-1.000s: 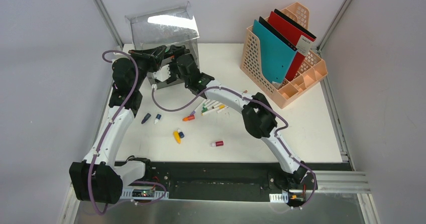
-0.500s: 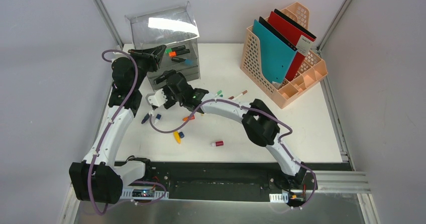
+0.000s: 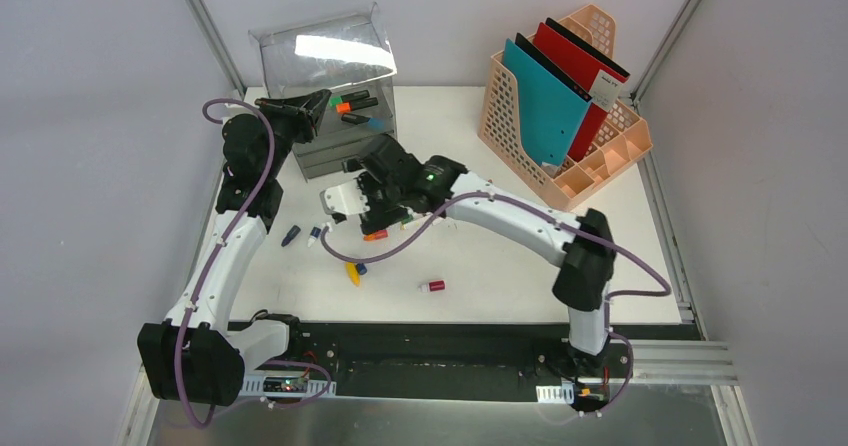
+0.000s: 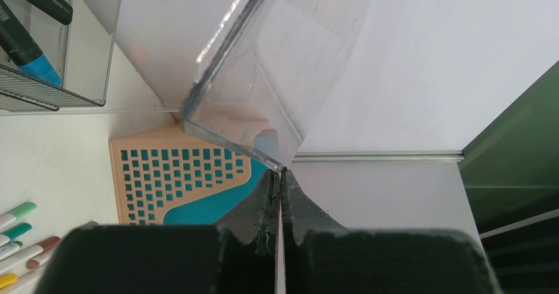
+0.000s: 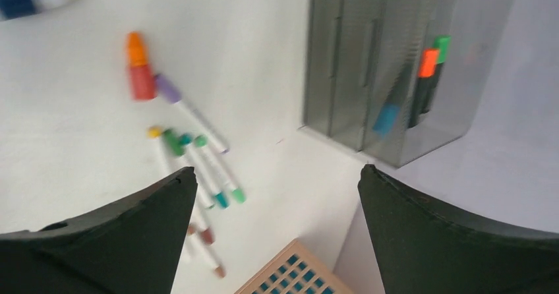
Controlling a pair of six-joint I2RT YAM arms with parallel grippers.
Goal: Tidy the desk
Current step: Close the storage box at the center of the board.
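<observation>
The white desk (image 3: 500, 256) carries a grey drawer box (image 3: 345, 146) at the back left. My left gripper (image 3: 312, 106) is shut on the edge of the box's clear lid (image 3: 325, 51), holding it tipped up. In the left wrist view the lid (image 4: 250, 83) runs down between the closed fingertips (image 4: 271, 195). Black markers (image 3: 355, 101) with orange, green and blue ends lie in the box's top tray. My right gripper (image 3: 385, 206) hovers open and empty in front of the box, above loose pens (image 5: 198, 155) and an orange marker (image 5: 138, 70).
A peach file holder (image 3: 610, 141) with teal and red folders stands at the back right. Loose on the desk are a yellow marker (image 3: 352, 272), a red one (image 3: 432, 286) and two small blue caps (image 3: 291, 235). The black rail (image 3: 440, 351) runs along the near edge.
My right arm has pulled back from the box and swung forward and right over the loose pens, still open. Markers now show in the top tray. The left arm has not moved.
</observation>
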